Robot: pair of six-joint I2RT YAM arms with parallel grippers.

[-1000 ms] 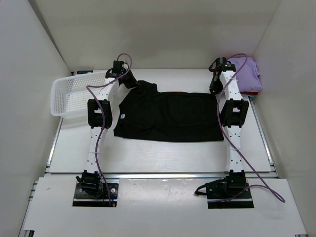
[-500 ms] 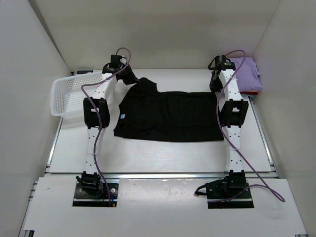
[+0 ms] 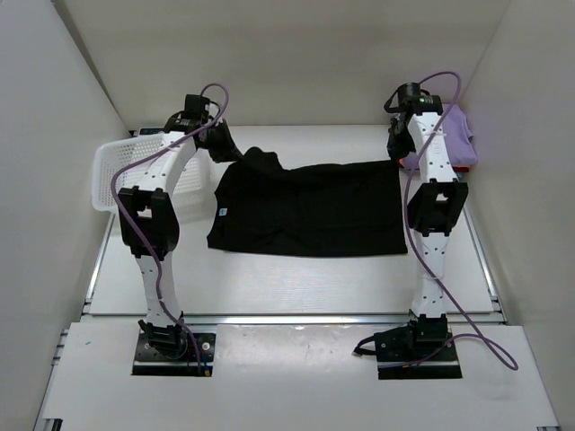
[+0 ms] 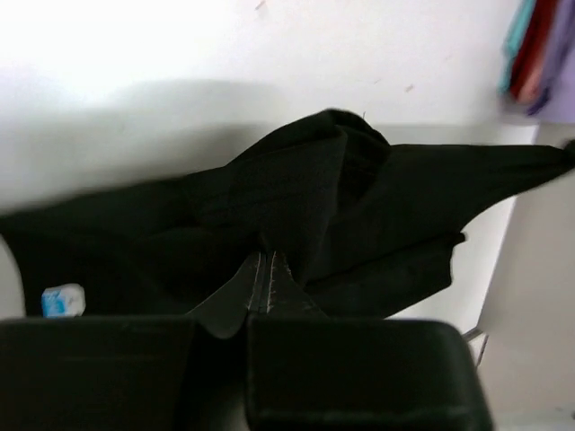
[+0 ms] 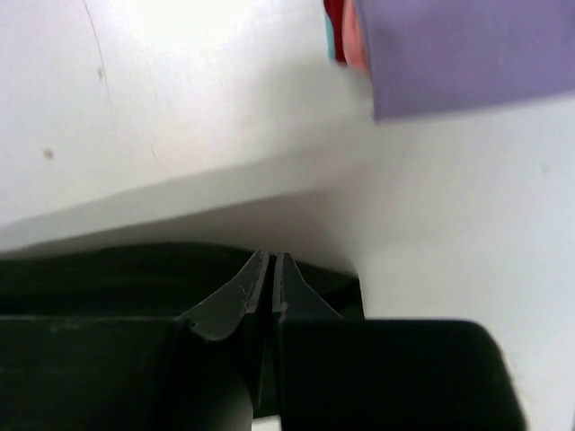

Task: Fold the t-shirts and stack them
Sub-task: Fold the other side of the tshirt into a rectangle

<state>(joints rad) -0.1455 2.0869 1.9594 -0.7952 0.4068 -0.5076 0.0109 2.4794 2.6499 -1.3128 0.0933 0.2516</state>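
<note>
The large black t-shirt (image 3: 305, 211) lies spread on the table, with its far edge lifted at both corners. My left gripper (image 3: 234, 154) is shut on the bunched far-left corner; in the left wrist view (image 4: 267, 262) black cloth (image 4: 359, 206) hangs from the tips. My right gripper (image 3: 395, 160) is shut on the far-right corner; in the right wrist view (image 5: 271, 265) black cloth (image 5: 90, 278) sits between the closed tips. The folded stack, with a lavender tee (image 3: 454, 135) on top, lies at the far right. It also shows in the right wrist view (image 5: 467, 54), with a red edge (image 5: 337, 27).
A white mesh basket (image 3: 117, 175) stands at the far left, beside the left arm. White walls close in the table on the left, back and right. The folded stack's teal and red edges (image 4: 530, 54) show at the far side in the left wrist view.
Both arms have risen, lifting the shirt's far corners off the table. The left elbow has swung out to the left over the basket.
</note>
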